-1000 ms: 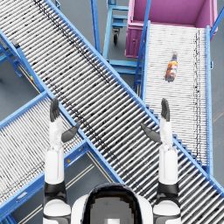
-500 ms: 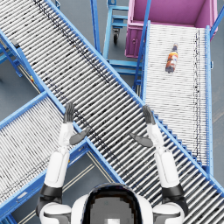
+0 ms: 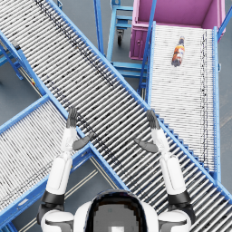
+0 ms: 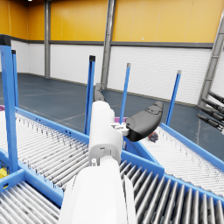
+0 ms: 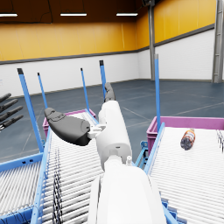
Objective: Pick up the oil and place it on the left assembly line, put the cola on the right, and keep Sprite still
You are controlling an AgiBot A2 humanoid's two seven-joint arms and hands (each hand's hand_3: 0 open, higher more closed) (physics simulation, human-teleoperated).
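A single bottle (image 3: 178,52) with an orange-red label lies on the right roller line (image 3: 181,104), near its far end, and I cannot tell which drink it is. It also shows in the right wrist view as the bottle (image 5: 188,138). My left hand (image 3: 74,131) hovers open over the near edge of the middle diagonal line (image 3: 104,90). My right hand (image 3: 150,133) hovers open over the same line, well short of the bottle. Neither the left hand (image 4: 140,124) nor the right hand (image 5: 72,127) holds anything.
A purple bin (image 3: 181,13) stands at the far end of the right line. The left roller line (image 3: 27,140) lies at the near left. Blue rails and upright posts (image 3: 99,22) border the lines, with grey floor between them.
Both hands have moved inward and slightly back over the middle line. The bottle has travelled along the right line toward the purple bin.
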